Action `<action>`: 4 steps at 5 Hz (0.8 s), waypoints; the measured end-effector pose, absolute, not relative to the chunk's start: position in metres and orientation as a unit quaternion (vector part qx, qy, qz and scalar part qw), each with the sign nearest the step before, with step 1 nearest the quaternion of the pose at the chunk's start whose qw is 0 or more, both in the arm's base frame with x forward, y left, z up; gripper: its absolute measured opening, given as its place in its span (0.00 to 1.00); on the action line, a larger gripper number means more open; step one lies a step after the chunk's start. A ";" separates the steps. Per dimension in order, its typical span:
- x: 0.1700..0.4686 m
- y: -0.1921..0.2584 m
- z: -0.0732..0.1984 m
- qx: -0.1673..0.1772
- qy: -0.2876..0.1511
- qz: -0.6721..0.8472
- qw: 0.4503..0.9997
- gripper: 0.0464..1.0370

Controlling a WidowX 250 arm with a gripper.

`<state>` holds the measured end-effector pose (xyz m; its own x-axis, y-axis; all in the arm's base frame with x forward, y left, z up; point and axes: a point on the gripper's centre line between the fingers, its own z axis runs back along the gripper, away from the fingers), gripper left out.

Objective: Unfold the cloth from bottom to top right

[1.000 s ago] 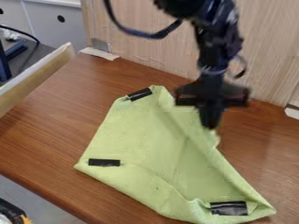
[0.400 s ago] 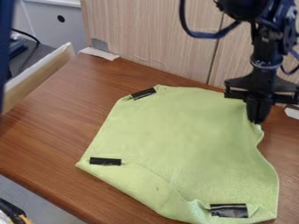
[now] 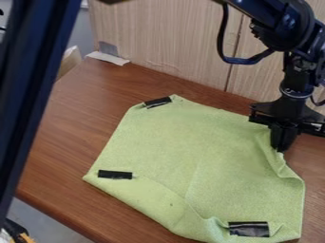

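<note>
Green cloth [image 3: 190, 142] lay on the table [image 3: 76, 137], the fingers [image 3: 282, 140] closed on its edge near 2 o'clock; 3 black strips [image 3: 115, 174] sat at its 5, 9 and 11 o'clock.

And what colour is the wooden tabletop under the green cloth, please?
The tabletop is brown, clearest in the camera view.

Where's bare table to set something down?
Bare tabletop on image left, between the cloth and the dark bar; also the strip between the cloth's far edge and the wood panel. Crowded at image right, where the gripper meets the cloth.
</note>
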<state>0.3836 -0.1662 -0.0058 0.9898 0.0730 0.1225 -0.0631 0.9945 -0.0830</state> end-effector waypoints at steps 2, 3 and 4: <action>0.384 -0.169 -0.010 -0.022 -0.053 0.026 0.998 0.18; 0.383 -0.169 -0.010 -0.019 -0.050 0.033 0.998 0.44; 0.378 -0.168 -0.015 -0.018 -0.042 0.032 0.998 0.74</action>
<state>0.3781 -0.1684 -0.0145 0.9944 0.0646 0.0830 -0.0615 0.9973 -0.0395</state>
